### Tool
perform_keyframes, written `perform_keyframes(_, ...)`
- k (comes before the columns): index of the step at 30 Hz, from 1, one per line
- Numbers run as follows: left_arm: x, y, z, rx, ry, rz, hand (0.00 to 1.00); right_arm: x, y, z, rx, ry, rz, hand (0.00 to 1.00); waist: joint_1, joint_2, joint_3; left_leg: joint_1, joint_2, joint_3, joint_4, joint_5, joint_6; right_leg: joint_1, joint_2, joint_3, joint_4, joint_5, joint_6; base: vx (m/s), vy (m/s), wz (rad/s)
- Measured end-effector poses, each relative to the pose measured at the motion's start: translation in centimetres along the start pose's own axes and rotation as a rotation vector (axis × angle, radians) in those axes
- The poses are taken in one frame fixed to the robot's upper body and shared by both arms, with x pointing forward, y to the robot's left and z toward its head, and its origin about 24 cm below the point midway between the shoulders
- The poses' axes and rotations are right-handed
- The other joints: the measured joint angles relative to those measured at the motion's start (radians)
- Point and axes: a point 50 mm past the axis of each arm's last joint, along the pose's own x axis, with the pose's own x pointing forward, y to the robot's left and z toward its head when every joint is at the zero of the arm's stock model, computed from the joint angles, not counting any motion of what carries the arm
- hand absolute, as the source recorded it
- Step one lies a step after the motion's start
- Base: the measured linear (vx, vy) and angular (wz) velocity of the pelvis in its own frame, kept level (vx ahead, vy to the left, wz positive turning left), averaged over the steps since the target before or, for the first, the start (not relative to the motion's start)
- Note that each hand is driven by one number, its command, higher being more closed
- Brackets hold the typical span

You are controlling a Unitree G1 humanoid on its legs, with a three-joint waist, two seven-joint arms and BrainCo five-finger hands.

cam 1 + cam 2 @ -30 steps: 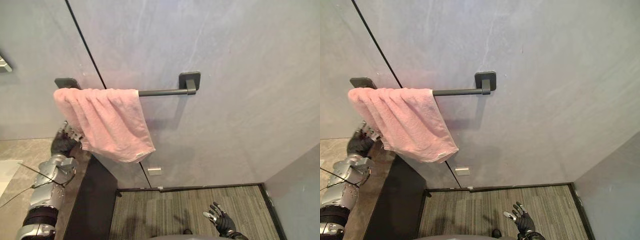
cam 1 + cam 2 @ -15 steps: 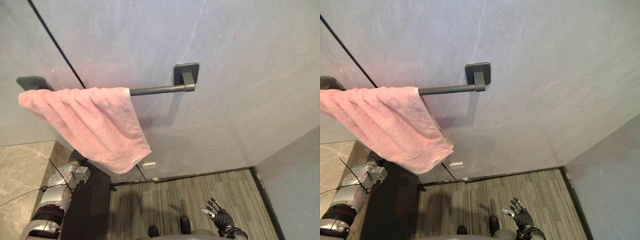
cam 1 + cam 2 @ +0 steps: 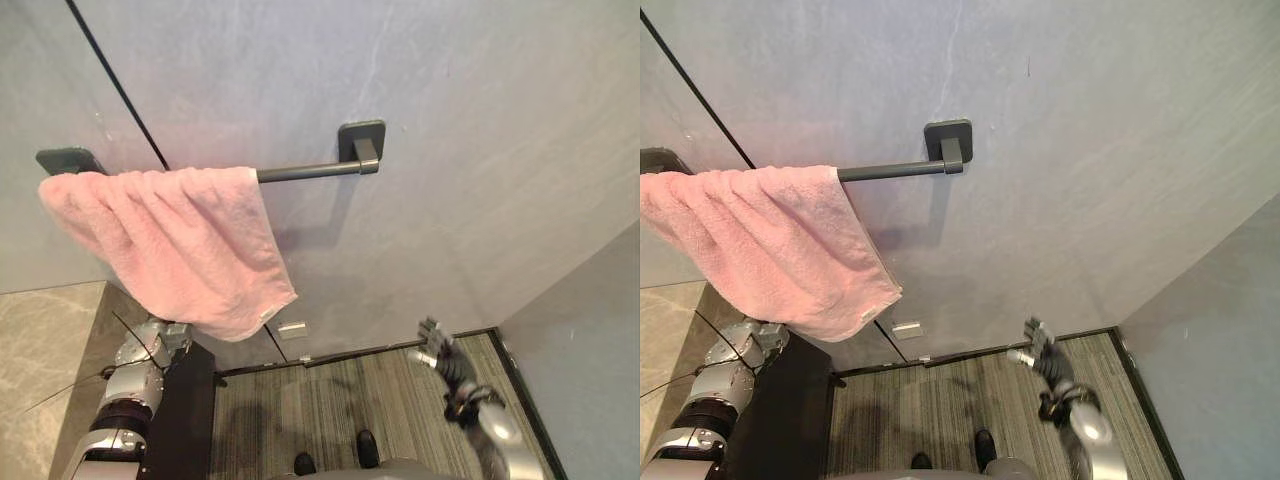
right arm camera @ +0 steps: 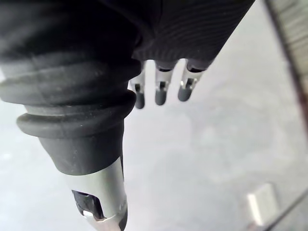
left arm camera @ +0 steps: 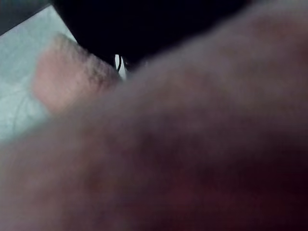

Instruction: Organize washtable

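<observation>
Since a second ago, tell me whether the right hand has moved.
Yes. The right hand has risen: it hung low over the carpet, well below the skirting line, and now sits level with it, fingers open.

The towel (image 3: pixel 180 245) is pink, the rail (image 3: pixel 305 171) dark grey, the wall (image 3: pixel 480 120) pale grey, the floor (image 3: pixel 340 400) grey-brown striped, the table (image 3: pixel 45 345) beige-veined.

Counted: one pink towel (image 3: pixel 180 250), one dark towel rail (image 3: pixel 305 171), two dark wall mounts (image 3: pixel 362 138). Also logged: one small white wall plate (image 3: pixel 292 328), one black cabinet panel (image 3: pixel 190 420), one grey marble countertop (image 3: pixel 45 340).
</observation>
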Motion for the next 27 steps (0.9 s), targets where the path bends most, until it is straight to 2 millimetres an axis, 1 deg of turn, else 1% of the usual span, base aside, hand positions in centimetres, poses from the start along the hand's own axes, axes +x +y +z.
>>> perform_keyframes(1,0.0,0.0,0.1,-0.003,-0.003,-0.002,1.0,0.4,0.1,1.0,-0.016,-0.032,0.02,0.0,0.002,-0.001,0.0,-0.001,0.0,0.0,0.0,0.0,0.0,0.003,-0.001,0.001,-0.008,0.005,0.001,0.0,0.018,-0.08)
perform_keyframes(3,0.0,0.0,0.1,-0.009,-0.003,-0.002,1.0,1.9,0.8,3.9,-0.097,-0.112,0.106,0.0,0.004,-0.002,0.001,-0.001,-0.001,0.002,0.0,0.0,0.001,0.008,-0.001,0.002,-0.021,0.014,-0.003,0.0,0.0,0.0)
perform_keyframes(5,0.0,-0.2,0.2,-0.012,-0.009,-0.007,1.0,3.7,1.8,7.0,-0.207,-0.18,0.215,0.0,0.013,-0.005,0.003,-0.001,-0.001,0.003,0.001,0.0,0.001,0.015,-0.002,0.005,-0.035,0.023,-0.004,0.0,0.0,0.0)
perform_keyframes(6,0.1,-0.3,0.2,-0.017,-0.012,-0.01,1.0,4.0,2.0,7.5,-0.228,-0.194,0.227,0.0,0.015,-0.005,0.003,-0.001,0.0,0.003,0.001,0.001,0.001,0.016,-0.001,0.004,-0.035,0.023,-0.004,0.0,0.0,0.0)
perform_keyframes(7,0.1,-0.8,0.3,-0.045,-0.024,-0.021,1.0,4.8,2.7,8.8,-0.263,-0.23,0.254,0.0,0.024,-0.005,0.003,0.0,0.0,0.003,0.001,0.002,0.002,0.017,-0.001,0.004,-0.035,0.023,-0.005,0.0,0.0,0.0)
perform_keyframes(8,0.2,-1.0,0.3,-0.052,-0.028,-0.025,1.0,5.2,3.1,9.3,-0.277,-0.245,0.265,0.0,0.027,-0.005,0.003,0.0,0.0,0.002,0.002,0.002,0.002,0.018,-0.001,0.004,-0.035,0.023,-0.005,0.0,0.0,0.0)
perform_keyframes(10,0.2,-1.7,0.5,-0.067,-0.04,-0.036,1.0,6.6,5.2,11.1,-0.322,-0.291,0.32,0.0,0.03,-0.005,0.003,0.002,0.0,0.0,0.003,0.002,0.002,0.022,-0.001,0.002,-0.035,0.023,-0.005,-0.01,0.018,0.04)
perform_keyframes(11,0.3,-1.8,0.5,-0.072,-0.044,-0.038,1.0,6.8,5.5,11.4,-0.329,-0.3,0.328,0.0,0.031,-0.005,0.003,0.002,0.0,-0.001,0.004,0.002,0.002,0.023,-0.002,0.0,-0.036,0.023,-0.005,-0.01,0.019,0.05)
perform_keyframes(13,0.4,-2.5,0.8,-0.097,-0.058,-0.043,1.0,7.5,6.6,12.3,-0.351,-0.326,0.354,0.0,0.046,-0.005,0.004,0.001,-0.001,-0.005,0.005,0.002,0.003,0.024,-0.004,-0.003,-0.036,0.023,-0.005,-0.02,0.023,0.05)
perform_keyframes(14,0.5,-2.6,0.9,-0.107,-0.063,-0.046,1.0,7.6,6.9,12.5,-0.356,-0.332,0.361,0.0,0.05,-0.004,0.004,0.0,-0.001,-0.007,0.006,0.002,0.003,0.024,-0.004,-0.005,-0.036,0.023,-0.005,-0.02,0.022,0.09)
perform_keyframes(16,0.8,-2.9,1.3,-0.121,-0.078,-0.053,1.0,8.2,8.7,13.5,-0.382,-0.364,0.415,0.0,0.052,-0.004,0.004,-0.008,-0.002,-0.024,0.011,0.003,0.005,0.025,-0.006,-0.019,-0.037,0.023,-0.005,-0.01,0.011,0.17)
perform_keyframes(17,0.9,-3.0,1.5,-0.129,-0.082,-0.054,1.0,8.3,9.1,13.7,-0.388,-0.371,0.43,0.0,0.052,-0.004,0.006,-0.01,-0.001,-0.027,0.013,0.003,0.005,0.025,-0.006,-0.022,-0.037,0.023,-0.005,-0.01,0.007,0.14)
perform_keyframes(19,1.0,-3.2,1.9,-0.134,-0.097,-0.057,1.0,9.1,11.2,14.5,-0.421,-0.388,0.497,0.0,0.055,-0.003,0.01,-0.013,-0.001,-0.034,0.015,0.006,0.009,0.026,-0.006,-0.029,-0.037,0.024,-0.006,-0.02,0.011,0.12)
perform_keyframes(20,1.1,-3.3,2.1,-0.135,-0.105,-0.062,1.0,9.4,11.8,14.8,-0.419,-0.395,0.506,0.0,0.055,-0.002,0.011,-0.015,-0.001,-0.04,0.015,0.007,0.011,0.026,-0.007,-0.035,-0.037,0.024,-0.006,-0.02,0.013,0.16)
perform_keyframes(21,1.3,-3.5,2.3,-0.137,-0.11,-0.067,1.0,9.5,12.0,15.0,-0.416,-0.4,0.509,0.0,0.056,-0.001,0.012,-0.017,-0.002,-0.045,0.015,0.009,0.013,0.026,-0.007,-0.04,-0.037,0.024,-0.006,-0.01,0.014,0.22)
perform_keyframes(24,1.5,-4.2,2.6,-0.164,-0.125,-0.078,1.0,10.2,13.9,14.9,-0.431,-0.39,0.555,0.0,0.065,0.003,0.014,-0.023,-0.002,-0.056,0.016,0.011,0.015,0.025,-0.008,-0.047,-0.037,0.024,-0.006,-0.01,0.014,0.1)
perform_keyframes(26,1.7,-4.8,2.7,-0.179,-0.13,-0.091,1.0,10.5,15.7,14.8,-0.437,-0.387,0.602,0.0,0.078,0.005,0.016,-0.024,-0.002,-0.058,0.018,0.011,0.015,0.025,-0.008,-0.048,-0.037,0.024,-0.006,0.0,0.0,0.0)
perform_keyframes(27,1.7,-4.9,2.7,-0.18,-0.13,-0.093,1.0,10.5,16.1,14.8,-0.436,-0.386,0.608,0.0,0.079,0.006,0.017,-0.025,-0.002,-0.06,0.018,0.011,0.015,0.025,-0.008,-0.049,-0.037,0.024,-0.006,0.0,0.019,0.08)
